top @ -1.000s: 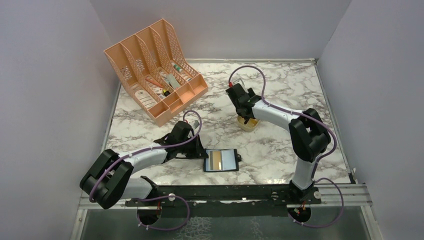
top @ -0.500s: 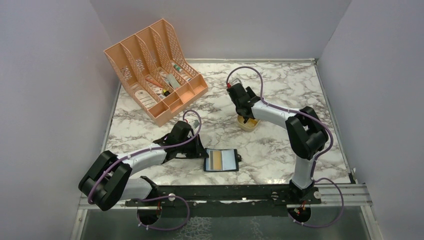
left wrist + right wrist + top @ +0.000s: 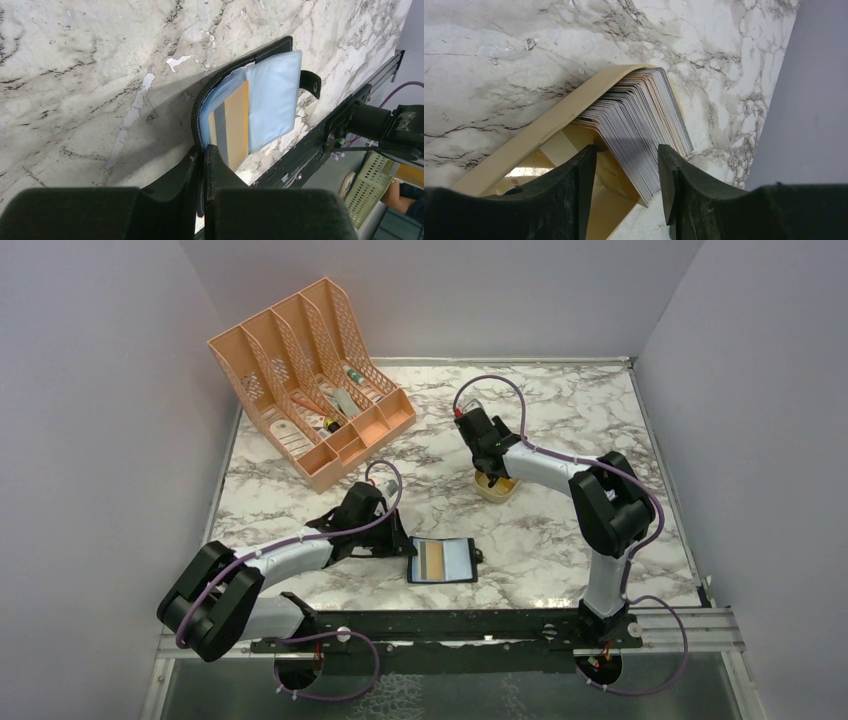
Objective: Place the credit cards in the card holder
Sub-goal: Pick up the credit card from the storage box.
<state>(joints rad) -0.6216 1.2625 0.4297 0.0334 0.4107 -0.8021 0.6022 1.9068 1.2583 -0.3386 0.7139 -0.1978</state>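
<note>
Since a second ago, only the right arm has shifted: its elbow sits slightly further left and its wrist a touch further to the front, while the left arm and the card holder point(image 3: 458, 561) lie as before.

Count: two arms, one card holder, one gold tin point(image 3: 539, 130), one peach organiser point(image 3: 310, 370), one marble desk point(image 3: 580, 400).

Right claw point(image 3: 627, 150): points down into the gold tin, which stands right of the desk's centre. Its two fingers are spread and straddle part of a fanned stack of credit cards point(image 3: 644, 120) leaning on edge inside the tin. The cards are packed too tightly to count. Whether either finger presses on the stack cannot be told.

Left claw point(image 3: 204, 150): pressed together, pinching the left edge of the card holder's black cover.

Card holder: lies open and flat on the desk near its front edge, between the two arm bases. Its clear inner sleeves face up. Two card faces show through them in the left wrist view, one tan-orange card point(image 3: 237, 120) and one grey strip point(image 3: 221, 135) just beside it. One snap tab point(image 3: 311, 84) sticks out at the holder's right edge.

Organiser: stands at the rear left of the desk, well apart from the holder, with small items in its slots, too small to identify.
</note>
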